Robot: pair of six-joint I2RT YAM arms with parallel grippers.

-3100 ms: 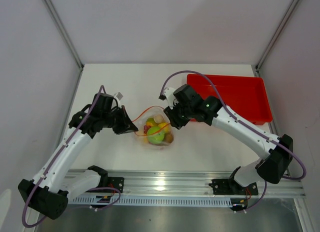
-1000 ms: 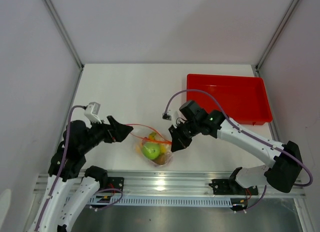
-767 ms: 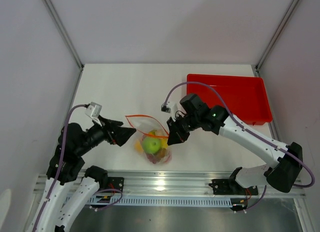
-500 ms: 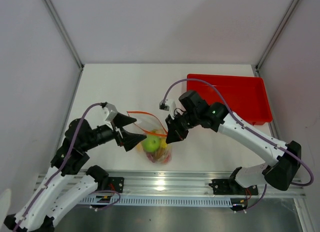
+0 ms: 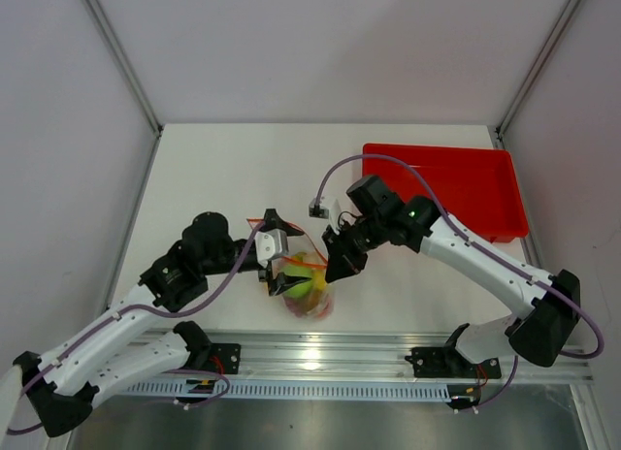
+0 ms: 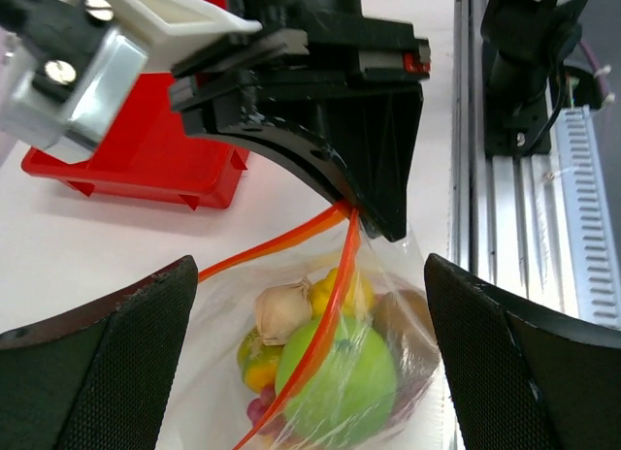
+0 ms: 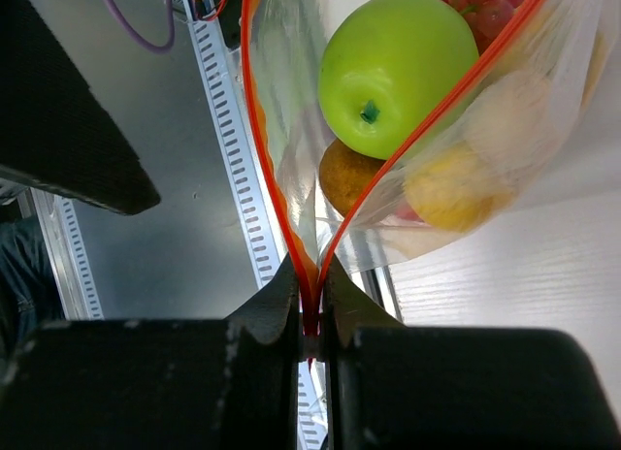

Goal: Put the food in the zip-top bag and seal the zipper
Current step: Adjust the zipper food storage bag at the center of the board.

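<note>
Now my right end effector [image 7: 312, 324] is pinched shut on one end of the zipper [image 7: 278, 193], the zip-top bag [image 5: 309, 293] hanging below it near the front edge of the desk [image 5: 223, 169], food [image 7: 388, 72] inside, mouth unsealed. My left end effector [image 6: 310, 363], jaws wide, faces the zipper, having swung in from the left since a second ago. Sealing is in hand: next, I judge, it must clamp the zipper and slide along.

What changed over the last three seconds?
The left pincer came off the left end of the clear zip-top plastic bag, drew back left, then swung right again; its jaws now stand open around the bag. The bag shifted toward the near edge. The right pincer closed on the orange-red zipper strip. Unchanged: red plastic tray.
</note>
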